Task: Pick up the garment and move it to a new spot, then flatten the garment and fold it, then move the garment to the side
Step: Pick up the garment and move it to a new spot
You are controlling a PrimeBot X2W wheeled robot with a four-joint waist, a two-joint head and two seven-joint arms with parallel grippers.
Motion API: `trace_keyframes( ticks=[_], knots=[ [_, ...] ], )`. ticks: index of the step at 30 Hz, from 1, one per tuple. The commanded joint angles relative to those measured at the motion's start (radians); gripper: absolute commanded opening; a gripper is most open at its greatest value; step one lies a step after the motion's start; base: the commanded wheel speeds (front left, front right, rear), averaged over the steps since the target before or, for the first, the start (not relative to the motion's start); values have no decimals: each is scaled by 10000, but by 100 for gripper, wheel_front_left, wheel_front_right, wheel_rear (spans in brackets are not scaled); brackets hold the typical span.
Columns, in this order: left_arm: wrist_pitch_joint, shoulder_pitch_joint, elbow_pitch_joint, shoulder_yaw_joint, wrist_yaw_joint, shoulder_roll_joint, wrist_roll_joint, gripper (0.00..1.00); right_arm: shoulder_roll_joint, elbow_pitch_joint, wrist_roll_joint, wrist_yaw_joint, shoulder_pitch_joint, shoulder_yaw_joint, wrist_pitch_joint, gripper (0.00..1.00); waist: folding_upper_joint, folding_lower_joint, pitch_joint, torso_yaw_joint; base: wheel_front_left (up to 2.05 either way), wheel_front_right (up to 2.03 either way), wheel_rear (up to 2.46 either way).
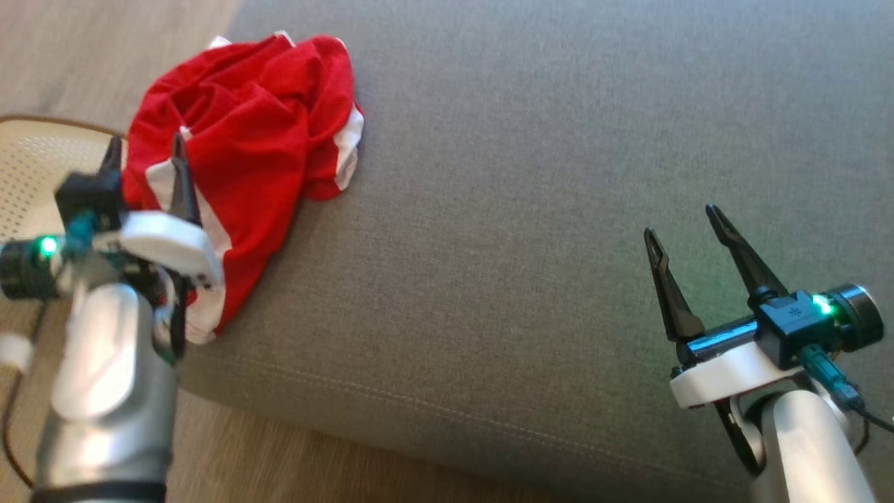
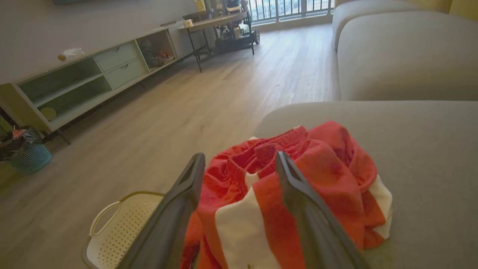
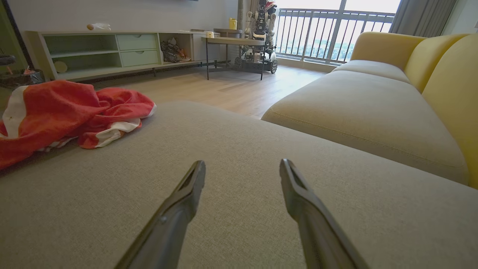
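crumpled red garment [image 1: 258, 133] lies just ahead of the spread left jaws.

A red garment [image 1: 258, 140] with white stripes lies crumpled in a heap at the far left corner of the grey cushion [image 1: 531, 209], its near end hanging over the left edge.

**Around the Grey Cushion**

A grey cushion [image 1: 559, 209] spans the head view; at nine o'clock a cream perforated basket [image 1: 28, 168] sits on the wood floor [image 1: 279, 454]. The right wrist view has a shelf unit [image 3: 112, 48] at eleven o'clock and a yellow sofa [image 3: 373, 112] at two.
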Motion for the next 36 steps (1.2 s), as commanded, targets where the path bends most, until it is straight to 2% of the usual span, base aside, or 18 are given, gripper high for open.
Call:
trace_keyframes(
  ticks=[1,9,14,15,16,26,32,36],
  knots=[
    [228,-722,26,426,-27,513,-35,100,-66,-411,-115,-2,-359,230,-92,100,0,-1,434,-152,0,0,0],
    [1848,-2155,2328,463,-551,646,-553,100,-66,-529,-230,-2,-853,-5,-92,100,0,-1,1236,-473,0,0,0],
    [2026,-2494,3174,454,-523,609,-685,100,-66,-585,-187,-2,-1043,-36,-92,100,0,-1,1505,-585,0,0,0],
    [1978,-2530,3284,441,-547,588,-713,46,-66,-592,-172,-2,-1072,-35,-92,100,0,-1,1528,-602,0,0,0],
    [1911,-2565,3372,436,-565,564,-746,0,-66,-602,-150,-2,-1100,-42,-92,100,0,-1,1545,-615,0,0,0],
    [-64,-2525,3035,316,-617,599,-782,0,-66,-516,266,-2,-1251,33,-92,100,0,-1,1045,-728,0,0,0],
    [-676,-2128,1528,268,-565,489,-831,0,-66,-465,681,-2,-1198,186,-92,100,0,-1,427,-1021,0,0,0],
    [-739,-1877,240,310,-724,456,-1052,0,-66,-469,949,-2,-1211,233,-92,100,0,-1,48,-1454,0,0,0]
  ],
)
